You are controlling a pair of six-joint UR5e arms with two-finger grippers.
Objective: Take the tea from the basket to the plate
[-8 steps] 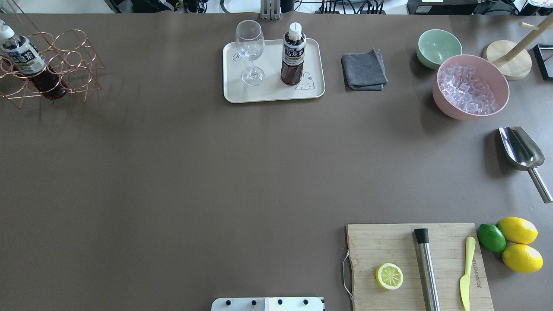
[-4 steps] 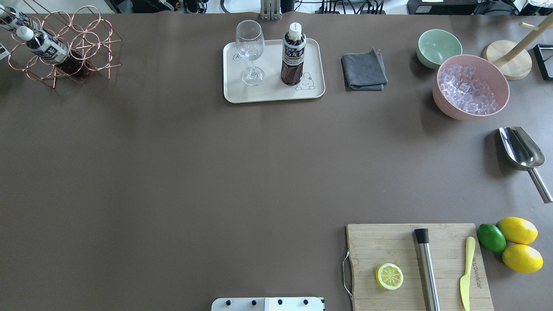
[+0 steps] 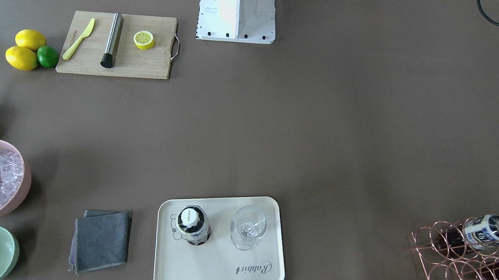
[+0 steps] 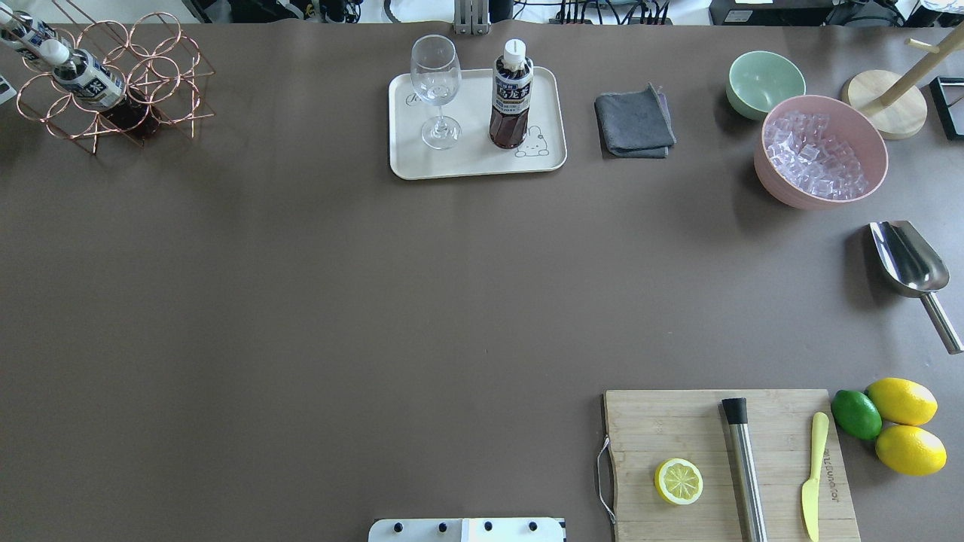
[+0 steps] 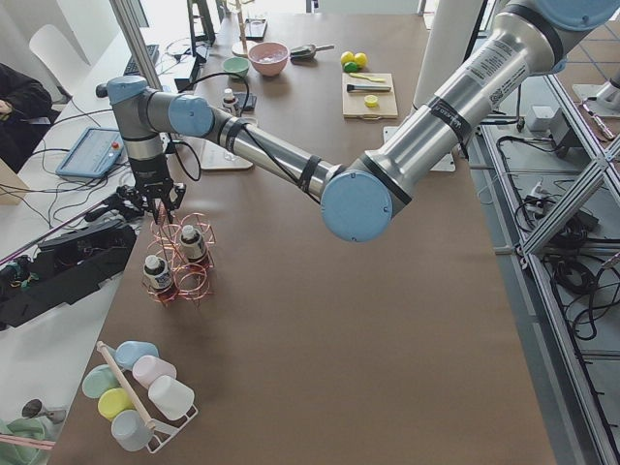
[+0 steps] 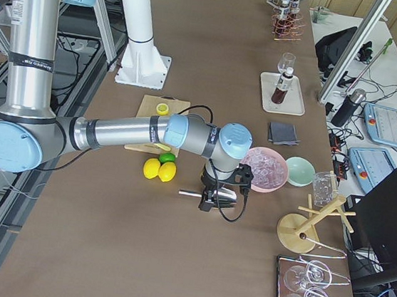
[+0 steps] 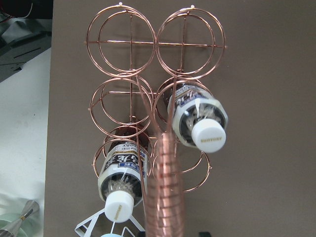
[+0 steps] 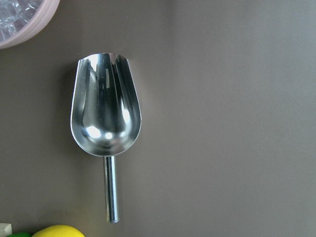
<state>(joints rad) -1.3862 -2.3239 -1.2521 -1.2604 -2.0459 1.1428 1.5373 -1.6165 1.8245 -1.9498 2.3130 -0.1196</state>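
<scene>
Count three tea bottles (image 4: 512, 94): one upright, cap up, on the plate (image 4: 474, 162) at 12 o'clock beside one glass (image 4: 437, 83); two slanted in the basket (image 4: 166, 68) at 10 o'clock of the counter (image 4: 376, 301), caps toward 10 o'clock. Cannot tell whether left tool (image 5: 160, 199) is apart or together; right tool (image 6: 218, 199) is wide apart.

You're looking at glossy copper wire on the basket (image 7: 166, 197), clear plastic tea bottles (image 7: 197, 116), a mirror-polished steel scoop (image 8: 105, 113), a matt tabletop (image 4: 301, 301).
</scene>
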